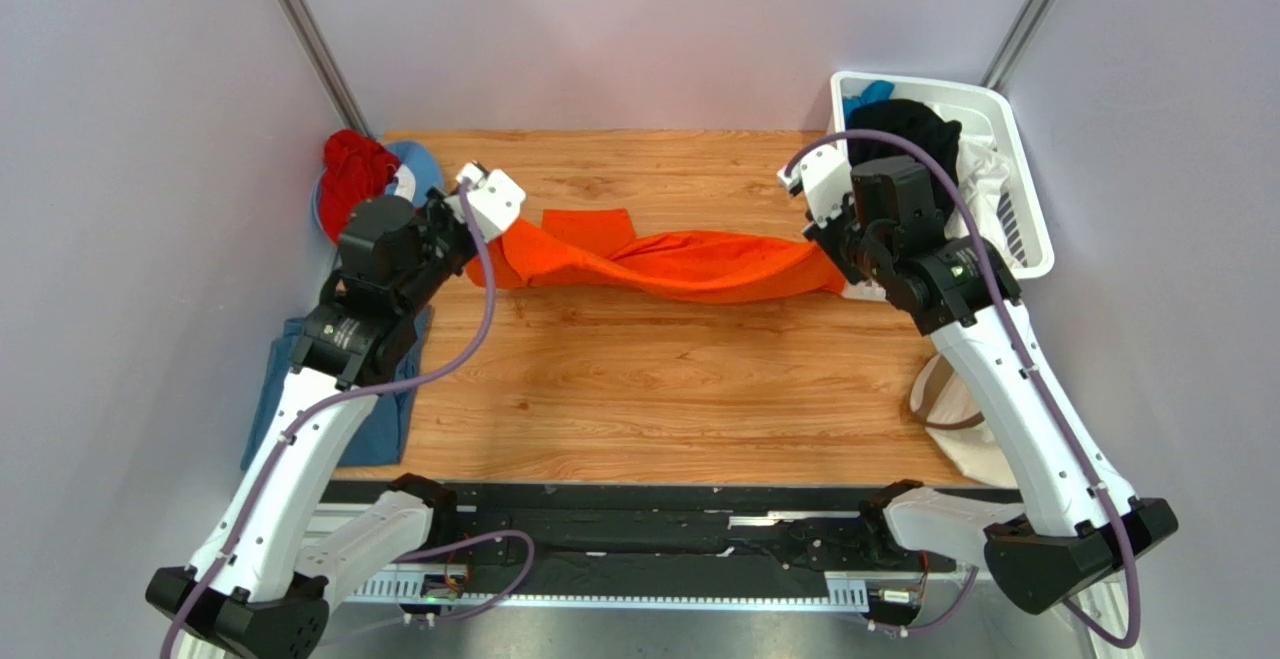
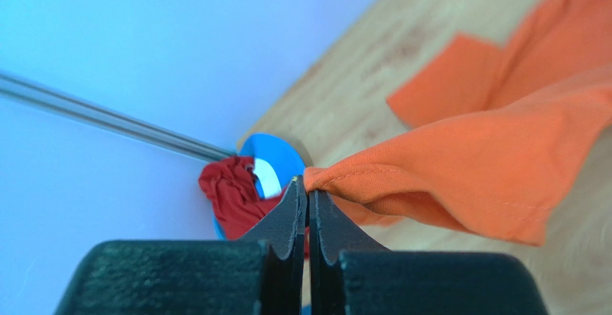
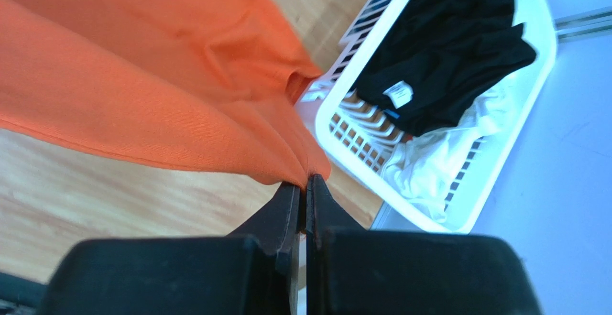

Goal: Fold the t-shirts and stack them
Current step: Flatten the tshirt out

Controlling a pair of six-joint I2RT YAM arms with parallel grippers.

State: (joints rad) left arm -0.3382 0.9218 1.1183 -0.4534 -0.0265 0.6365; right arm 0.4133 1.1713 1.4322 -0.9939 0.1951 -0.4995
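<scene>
Orange t-shirt [image 1: 706, 262] stretched between both fingers [image 2: 284, 218].

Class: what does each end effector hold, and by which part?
The orange t-shirt: left end effector pinches one end's edge, right end effector the opposite end.

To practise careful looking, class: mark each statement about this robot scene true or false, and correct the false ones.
1. The left pincer and right pincer are both shut on the orange t-shirt. True.
2. The orange t-shirt lies folded flat. False: it stretches, twisted, between the pincers.
3. A black shirt lies in the white basket. True.
4. The basket stands on the left pincer's side. False: it is on the right pincer's side.
</scene>
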